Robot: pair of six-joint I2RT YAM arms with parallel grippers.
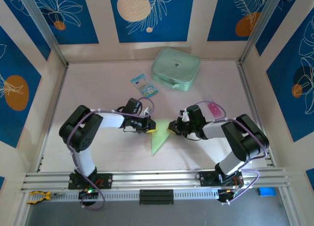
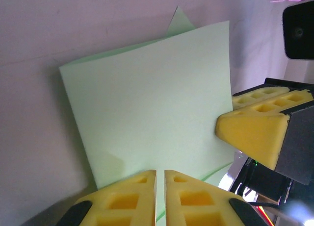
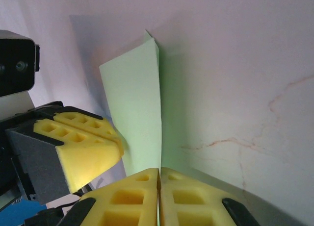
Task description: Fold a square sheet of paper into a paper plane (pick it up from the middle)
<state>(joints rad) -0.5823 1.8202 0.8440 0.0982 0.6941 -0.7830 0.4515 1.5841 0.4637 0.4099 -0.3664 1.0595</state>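
Paper (image 1: pixel 158 138) pinched upright btwn left hand (image 1: pixel 151 129) & right hand (image 1: pixel 170 128).

Overhead, soft even light: the table (image 1: pixel 98 93) is bright and everything is sharp, with faint shadows under the arms (image 1: pixel 98 125) either side of the paper (image 1: pixel 158 138). Both wrist pictures carry a pinkish-purple cast. There the paper throws a dim shadow beside itself, and the yellow fingers (image 2: pixel 130 199) nearest the lens are slightly blurred.
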